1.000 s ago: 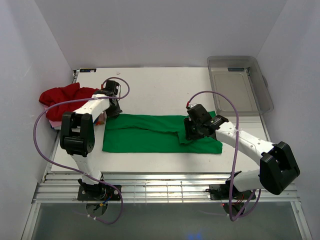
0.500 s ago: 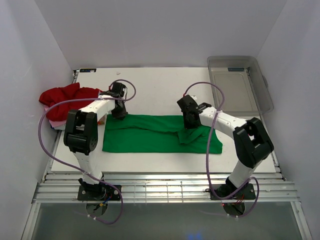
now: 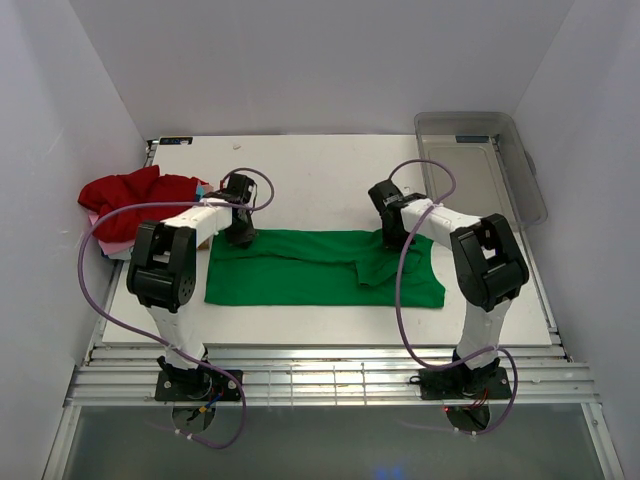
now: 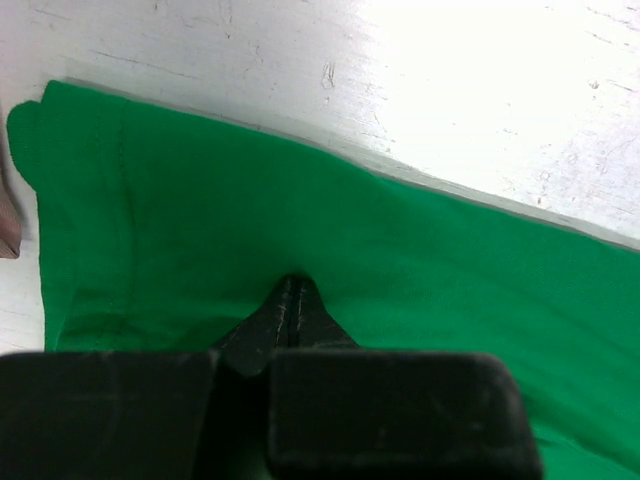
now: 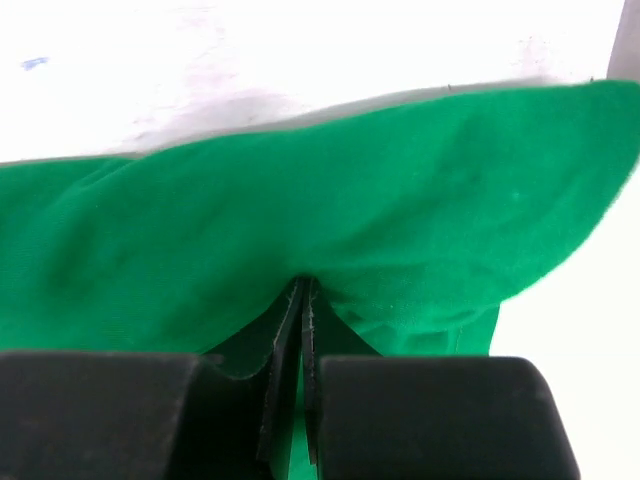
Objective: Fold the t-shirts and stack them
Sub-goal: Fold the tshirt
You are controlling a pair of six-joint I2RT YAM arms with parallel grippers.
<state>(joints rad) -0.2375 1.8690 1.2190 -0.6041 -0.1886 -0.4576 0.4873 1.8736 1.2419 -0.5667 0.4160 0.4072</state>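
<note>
The bright green t-shirt (image 3: 300, 270) lies folded into a long strip across the middle of the table. My left gripper (image 3: 240, 234) is shut on its far left corner; in the left wrist view the tips (image 4: 292, 290) pinch the green cloth (image 4: 420, 250). My right gripper (image 3: 392, 236) is shut on the far edge near the right end, where cloth (image 5: 300, 200) bunches at the tips (image 5: 303, 292). The red t-shirt (image 3: 130, 192) lies crumpled at the far left over the pink/white one (image 3: 108, 238), which only peeks out.
A clear plastic bin (image 3: 533, 185) stands at the back right corner. The white table (image 3: 320, 175) is bare behind the green shirt. White walls close in the left, back and right sides.
Both grippers moved to the green shirt's far edge: the left from beside the red shirt toward the near right, the right from the folded sleeve toward the back. The shirt has barely shifted.
</note>
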